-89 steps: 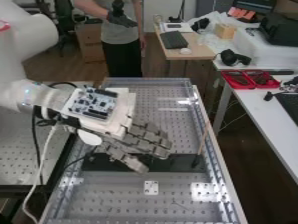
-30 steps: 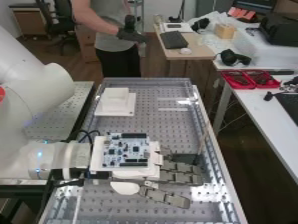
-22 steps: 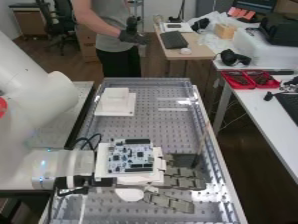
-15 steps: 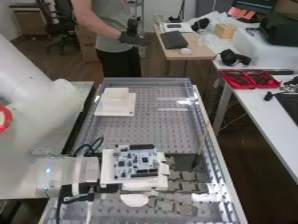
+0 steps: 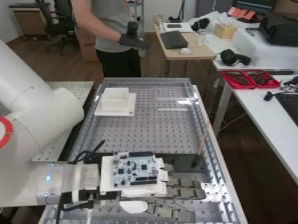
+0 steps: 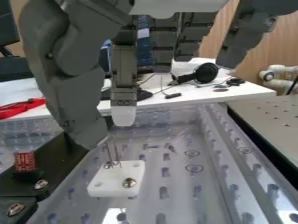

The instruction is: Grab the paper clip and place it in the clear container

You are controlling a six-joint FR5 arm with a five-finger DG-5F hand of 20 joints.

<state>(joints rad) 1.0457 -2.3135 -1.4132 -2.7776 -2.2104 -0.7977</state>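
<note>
In the high view, the robot hand (image 5: 183, 191) is at the lower centre of the frame, its dark grey, segmented fingers reaching out fairly straight from a squared white housing. In the wrist view its fingers and thumb are spread apart, with a gap between them and pale, rounded fingertips (image 6: 124, 116). Close to the thumb's tip, thin, shiny wires, seemingly the paper clip (image 6: 114, 156), rise from a smooth white block (image 6: 114, 181) with rounded corners and a metal screw; whether wire and thumb touch is hard to tell. The block sits on the perforated metal surface (image 5: 153, 130), glossy with reflections.

Beside the block runs a matte black bar (image 6: 50, 162) bearing a ribbed red piece (image 6: 25, 161). In the high view, a stepped white stand (image 5: 116, 102) is at the upper left of the surface, and red trays (image 5: 249, 79) are at the frame's right.

Print on the circuit board (image 5: 135, 170) is too small to read. The hand and its housing cover part of the surface; the arm (image 5: 33, 120) is cut off at the left edge.
</note>
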